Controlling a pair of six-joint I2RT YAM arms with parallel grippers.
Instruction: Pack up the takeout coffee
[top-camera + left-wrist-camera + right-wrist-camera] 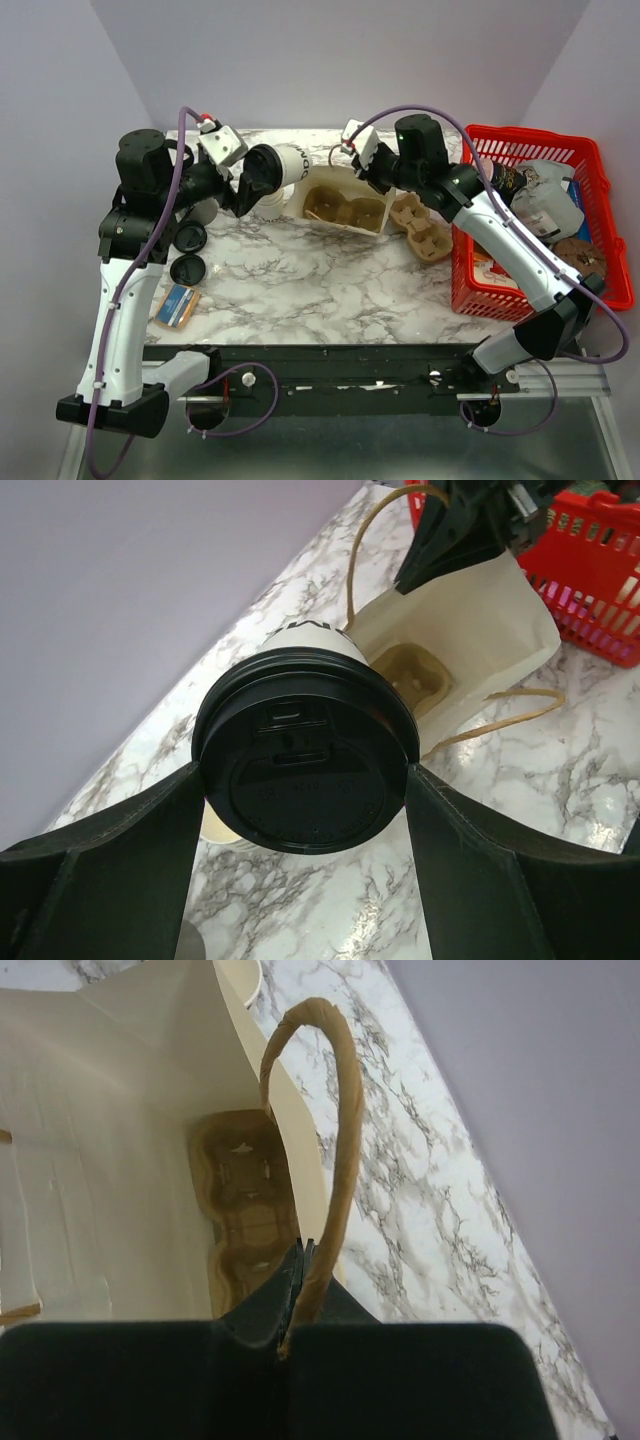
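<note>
The takeout coffee [285,165], a white paper cup with a black lid [305,775], lies on its side in my left gripper [255,180], held above the table just left of the bag. The left fingers [120,870] are shut on the lid's rim. The cream paper bag [345,205] stands open with a brown cardboard cup carrier [245,1190] inside. My right gripper [375,180] is shut on the bag's back rim beside its brown twisted handle [330,1110], holding the bag open. The bag also shows in the left wrist view [470,630].
A red basket [470,290] with packaged goods stands at the right. A loose cardboard carrier [420,228] lies between bag and basket. Two loose black lids [188,255], lidless white cups [272,205] and a blue-orange packet [180,305] sit at the left.
</note>
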